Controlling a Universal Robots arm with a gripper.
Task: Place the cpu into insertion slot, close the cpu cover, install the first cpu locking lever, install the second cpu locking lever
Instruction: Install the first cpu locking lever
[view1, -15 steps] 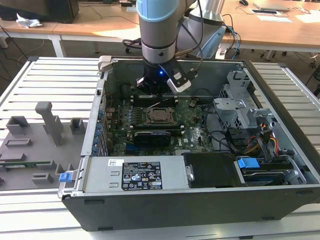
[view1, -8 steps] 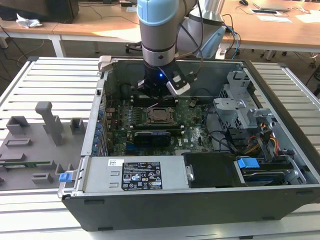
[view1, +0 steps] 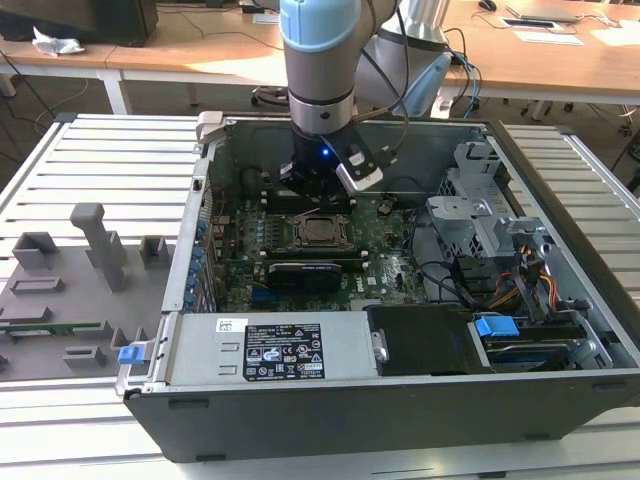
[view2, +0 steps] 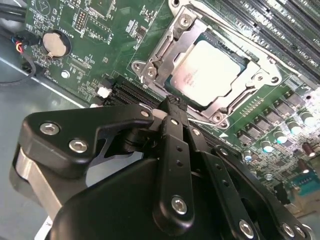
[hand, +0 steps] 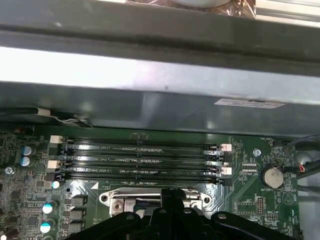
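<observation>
Progress, judging from how things lie: cpu (view2: 215, 70) is in the insertion slot (view2: 186, 101), silver-grey face up, sitting flat and square. The cpu cover (view2: 165, 47) looks down over it, frame lying around the chip w/ the metal face showing through the cut-out. So steps 1 & 2 read as done. The locking levers I can't call: not clear to me whether either is hooked down, so I count both as open items.

My gripper (view2: 172, 107) has its fingers pressed together, nothing pinched between them as far as I can see. In the second wrist view the tip sits just beside the socket's edge, at the side of the cover frame nearest me, close to the board, not over the chip itself. Can't tell if the tip touches frame or motherboard (view2: 100, 55).

In the exterior view my gripper is low inside the open PC case (view1: 330, 400), just behind the socket. In the first wrist view the memory slots (hand: 140, 160) lie just past the socket from my fingertips.
</observation>
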